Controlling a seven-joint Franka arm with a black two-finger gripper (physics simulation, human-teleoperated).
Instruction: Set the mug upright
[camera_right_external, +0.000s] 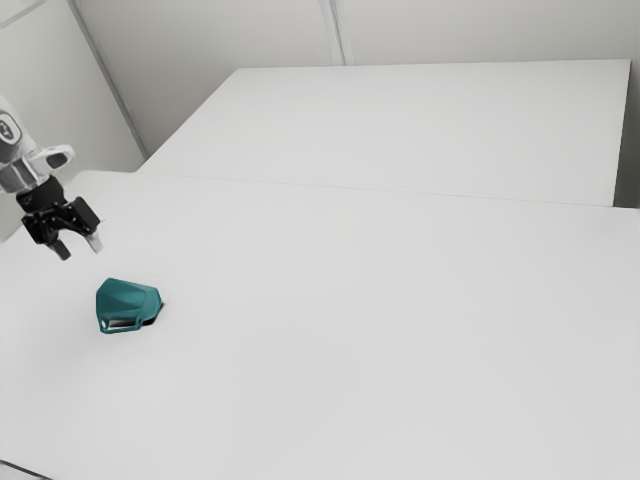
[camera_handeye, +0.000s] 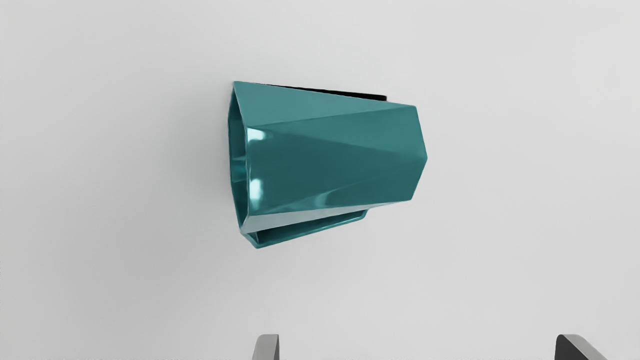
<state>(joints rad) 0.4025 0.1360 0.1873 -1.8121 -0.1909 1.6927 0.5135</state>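
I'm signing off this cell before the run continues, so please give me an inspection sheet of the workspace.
Surface: white table, plain.
Job's things: teal faceted mug, lying on its side on the table, not upright; its handle is on the side toward the fingers in the wrist view.
Clutter: nothing seen.
Gripper: black two-finger gripper, open, above the table and apart from the mug.
Cables: none identifiable; a thin dark line crosses the exterior view's lower left corner, and I cannot tell what it is.
Surroundings: another white surface beyond the table; pale walls behind.
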